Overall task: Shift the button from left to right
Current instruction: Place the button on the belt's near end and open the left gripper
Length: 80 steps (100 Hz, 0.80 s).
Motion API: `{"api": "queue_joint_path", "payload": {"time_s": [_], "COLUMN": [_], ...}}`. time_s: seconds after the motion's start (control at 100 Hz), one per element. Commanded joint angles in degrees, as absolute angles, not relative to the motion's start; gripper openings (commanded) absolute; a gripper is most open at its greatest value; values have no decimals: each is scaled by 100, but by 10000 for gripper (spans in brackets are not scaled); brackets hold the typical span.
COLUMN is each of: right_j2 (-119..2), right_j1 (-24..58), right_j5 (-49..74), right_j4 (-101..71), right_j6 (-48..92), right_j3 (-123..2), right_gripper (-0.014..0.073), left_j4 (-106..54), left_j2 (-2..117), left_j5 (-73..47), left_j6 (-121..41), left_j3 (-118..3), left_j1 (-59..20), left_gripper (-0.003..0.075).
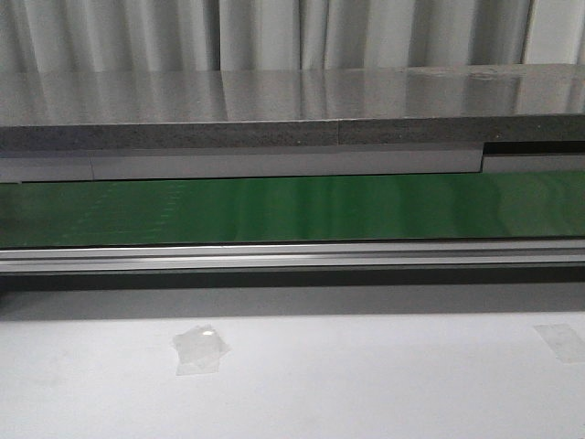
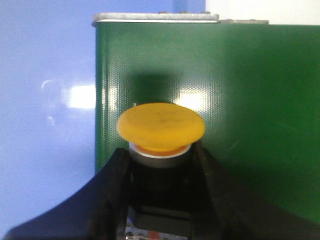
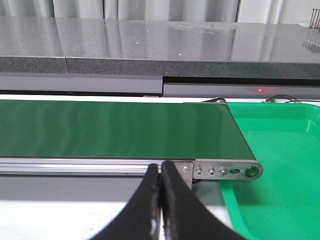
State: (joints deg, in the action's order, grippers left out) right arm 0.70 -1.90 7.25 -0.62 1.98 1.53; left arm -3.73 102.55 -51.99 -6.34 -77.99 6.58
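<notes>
In the left wrist view the button (image 2: 161,127) shows its round yellow-orange cap, a silver collar and a black body with a red mark. My left gripper (image 2: 161,165) is shut on the button's black body, one black finger on each side. It holds the button over the end of the green conveyor belt (image 2: 240,100). My right gripper (image 3: 160,172) is shut and empty, its fingertips pressed together, in front of the belt's other end (image 3: 120,130). Neither gripper nor the button shows in the front view.
The green belt (image 1: 292,208) runs across the front view behind an aluminium rail (image 1: 292,256). A grey stone counter (image 1: 292,101) lies behind it. A green tray (image 3: 280,165) sits past the belt's right end. Tape patches (image 1: 201,350) lie on the white table.
</notes>
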Motion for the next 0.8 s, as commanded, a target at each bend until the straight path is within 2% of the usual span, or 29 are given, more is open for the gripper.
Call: {"api": "queue_joint_path", "payload": {"time_s": [0.0, 0.15, 0.27, 0.34, 0.46, 0.53, 0.6, 0.79], "right_j2": [170, 170, 170, 170, 170, 170, 170, 170], "right_j1": [-180, -180, -180, -180, -180, -180, -180, -180], "right_j5": [220, 220, 220, 220, 220, 220, 220, 220], "right_j4": [0, 0, 0, 0, 0, 0, 0, 0], "right_j6": [195, 195, 195, 195, 195, 195, 195, 195], "right_j3": [73, 73, 73, 73, 73, 73, 73, 73], "right_gripper": [-66, -66, -66, -66, -66, -66, -66, -66], "left_j4": [-405, -393, -393, -393, -393, -383, -383, -383], "left_j2": [10098, 10174, 10174, 10174, 10163, 10152, 10140, 9950], "left_j5": [-5057, -5046, -5046, -5071, -5083, -5083, -5083, -5083], "left_j6": [-621, -621, -625, -625, -633, -633, -633, -633], "left_j3": [-7927, -7927, -7927, -7927, -7927, -7927, -7927, -7927], "left_j1": [589, 575, 575, 575, 575, 575, 575, 575], "left_gripper": [-19, -4, 104, 217, 478, 577, 613, 610]}}
